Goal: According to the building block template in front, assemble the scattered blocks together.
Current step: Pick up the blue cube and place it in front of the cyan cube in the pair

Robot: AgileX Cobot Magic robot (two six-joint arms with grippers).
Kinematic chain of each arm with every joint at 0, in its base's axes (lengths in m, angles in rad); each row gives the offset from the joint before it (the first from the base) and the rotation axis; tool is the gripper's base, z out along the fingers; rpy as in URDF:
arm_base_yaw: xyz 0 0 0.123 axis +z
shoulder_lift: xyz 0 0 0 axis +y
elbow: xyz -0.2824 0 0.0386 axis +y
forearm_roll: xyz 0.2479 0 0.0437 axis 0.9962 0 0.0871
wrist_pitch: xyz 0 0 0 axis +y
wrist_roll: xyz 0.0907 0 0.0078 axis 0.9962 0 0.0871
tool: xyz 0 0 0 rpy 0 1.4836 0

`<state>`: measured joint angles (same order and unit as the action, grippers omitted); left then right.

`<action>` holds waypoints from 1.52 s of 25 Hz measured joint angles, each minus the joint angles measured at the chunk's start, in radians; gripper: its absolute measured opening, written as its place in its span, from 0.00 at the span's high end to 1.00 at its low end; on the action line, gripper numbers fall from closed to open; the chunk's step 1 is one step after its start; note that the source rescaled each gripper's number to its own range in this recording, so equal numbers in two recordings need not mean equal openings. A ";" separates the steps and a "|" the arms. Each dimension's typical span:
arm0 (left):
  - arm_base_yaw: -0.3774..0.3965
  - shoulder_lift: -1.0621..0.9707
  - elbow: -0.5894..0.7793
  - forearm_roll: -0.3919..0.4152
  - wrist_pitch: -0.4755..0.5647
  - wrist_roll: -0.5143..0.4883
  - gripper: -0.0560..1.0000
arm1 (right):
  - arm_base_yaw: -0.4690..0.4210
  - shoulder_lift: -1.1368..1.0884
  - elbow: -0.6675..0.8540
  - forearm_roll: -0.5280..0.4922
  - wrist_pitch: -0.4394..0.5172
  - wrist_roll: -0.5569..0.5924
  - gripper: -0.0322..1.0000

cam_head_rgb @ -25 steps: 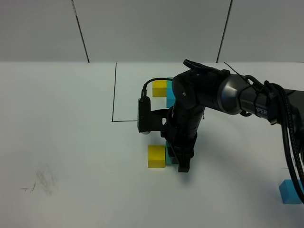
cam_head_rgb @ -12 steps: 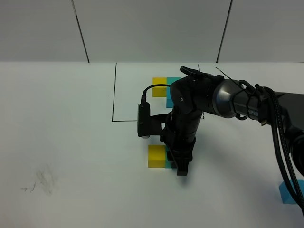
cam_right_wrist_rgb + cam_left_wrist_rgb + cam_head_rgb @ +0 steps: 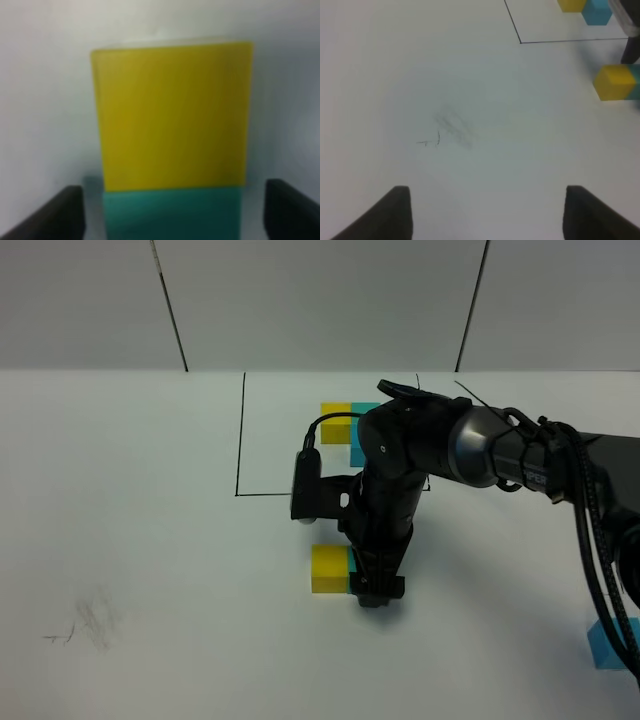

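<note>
Mostly behind right jaws, teal cube (image 3: 172,215).

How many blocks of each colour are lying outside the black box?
yellow block: 1
teal-green block: 1
blue block: 1
Total: 3
</note>
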<state>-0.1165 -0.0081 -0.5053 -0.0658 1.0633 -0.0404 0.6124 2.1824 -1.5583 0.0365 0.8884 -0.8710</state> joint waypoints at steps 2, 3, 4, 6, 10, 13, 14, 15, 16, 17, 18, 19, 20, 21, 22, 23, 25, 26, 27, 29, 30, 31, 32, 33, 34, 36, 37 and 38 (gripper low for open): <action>0.000 0.000 0.000 0.000 0.000 0.000 0.57 | 0.000 -0.051 0.000 -0.059 0.000 0.098 0.06; 0.000 0.000 0.000 0.000 0.000 0.000 0.57 | 0.000 -0.078 0.000 -0.091 0.000 0.158 0.03; 0.000 0.000 0.000 0.000 0.000 0.000 0.57 | 0.000 -0.111 0.000 -0.134 0.003 0.247 0.02; 0.000 0.000 0.000 0.000 0.000 0.000 0.57 | -0.005 -0.170 0.000 -0.216 0.028 0.447 0.00; 0.000 0.000 0.000 0.000 0.000 0.001 0.57 | -0.049 -0.267 0.057 -0.340 0.099 0.871 0.03; 0.000 0.000 0.000 0.000 0.000 0.001 0.57 | -0.107 -0.357 0.182 -0.372 0.090 1.049 0.04; 0.000 0.000 0.000 0.000 0.000 0.001 0.57 | -0.134 -0.403 0.228 -0.375 0.078 1.089 0.05; 0.000 0.000 0.000 0.000 0.000 0.001 0.57 | -0.158 -0.437 0.285 -0.377 0.056 1.117 0.05; 0.000 0.000 0.000 0.000 0.000 0.001 0.57 | -0.195 -0.477 0.343 -0.374 0.026 1.138 0.05; 0.000 0.000 0.000 0.000 0.000 0.001 0.57 | -0.230 -0.514 0.399 -0.367 -0.002 1.152 0.05; 0.000 0.000 0.000 0.000 0.000 0.001 0.57 | -0.259 -0.547 0.451 -0.358 -0.029 1.161 0.05; 0.000 0.000 0.000 0.000 0.000 0.001 0.57 | -0.287 -0.571 0.490 -0.348 -0.047 1.168 0.05; 0.000 0.000 0.000 0.000 0.000 0.001 0.57 | -0.324 -0.594 0.532 -0.333 -0.063 1.171 0.05; 0.000 0.000 0.000 0.000 0.000 0.001 0.57 | -0.348 -0.612 0.568 -0.323 -0.070 1.173 0.05; 0.000 0.000 0.000 0.000 0.000 0.001 0.57 | -0.369 -0.622 0.595 -0.318 -0.075 1.173 0.05; 0.000 0.000 0.000 0.000 0.000 0.001 0.57 | -0.394 -0.630 0.626 -0.311 -0.079 1.174 0.05; 0.000 0.000 0.000 0.000 0.000 0.001 0.57 | -0.432 -0.636 0.664 -0.281 -0.100 1.175 0.06; 0.000 0.000 0.000 0.000 0.000 0.001 0.57 | -0.448 -0.635 0.678 -0.262 -0.109 1.174 0.06; 0.000 0.000 0.000 0.000 0.000 0.001 0.57 | -0.467 -0.635 0.694 -0.242 -0.120 1.170 0.06; 0.000 0.000 0.000 0.000 0.000 0.001 0.57 | -0.481 -0.635 0.717 -0.226 -0.142 1.156 0.06; 0.000 0.000 0.000 0.000 0.000 0.001 0.57 | -0.484 -0.636 0.728 -0.222 -0.155 1.148 0.06; 0.000 0.000 0.000 0.000 0.000 0.001 0.57 | -0.486 -0.636 0.742 -0.213 -0.169 1.143 0.07; 0.000 0.000 0.000 0.000 0.000 0.001 0.57 | -0.487 -0.637 0.756 -0.201 -0.181 1.136 0.07; 0.000 0.000 0.000 0.000 0.000 0.001 0.57 | -0.487 -0.637 0.769 -0.192 -0.195 1.129 0.07; 0.000 0.000 0.000 0.000 0.000 0.001 0.57 | -0.488 -0.637 0.785 -0.183 -0.212 1.123 0.08; 0.000 0.000 0.000 0.000 0.000 0.001 0.57 | -0.488 -0.637 0.812 -0.179 -0.241 1.112 0.08; 0.000 0.000 0.000 0.000 0.000 0.001 0.57 | -0.488 -0.637 0.826 -0.179 -0.257 1.110 0.08; 0.000 0.000 0.000 0.000 0.000 0.001 0.57 | -0.488 -0.637 0.835 -0.179 -0.269 1.109 0.09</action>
<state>-0.1165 -0.0081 -0.5053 -0.0658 1.0633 -0.0394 0.1247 1.5452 -0.7232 -0.1422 0.6189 0.2380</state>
